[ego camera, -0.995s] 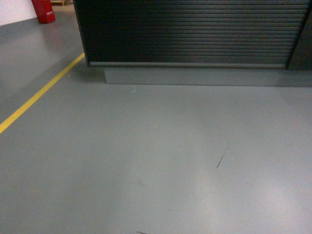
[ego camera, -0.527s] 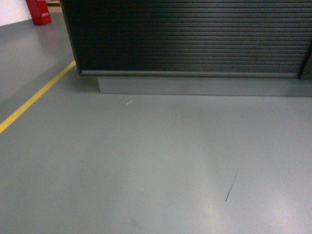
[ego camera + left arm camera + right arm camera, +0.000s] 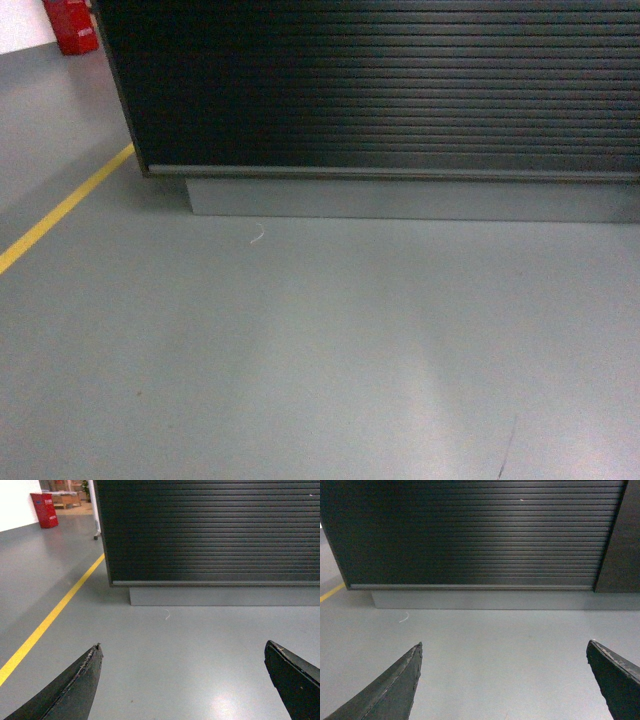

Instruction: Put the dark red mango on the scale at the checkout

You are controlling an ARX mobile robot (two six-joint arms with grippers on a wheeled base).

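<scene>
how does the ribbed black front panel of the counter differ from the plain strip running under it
The ribbed black counter front panel is dark with horizontal slats; the plain grey base strip beneath is pale and smooth. The panel is tall, the strip low. The strip's left end sits inward from the panel's corner. Both run straight across, facing the grey floor.

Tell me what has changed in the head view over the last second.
The robot has rolled closer to the checkout: its ribbed front fills more of the frame and reaches lower. The yellow floor line, the red object and the white scrap shifted left and down. Both grippers are empty, jaws open; no mango or scale in view.
</scene>
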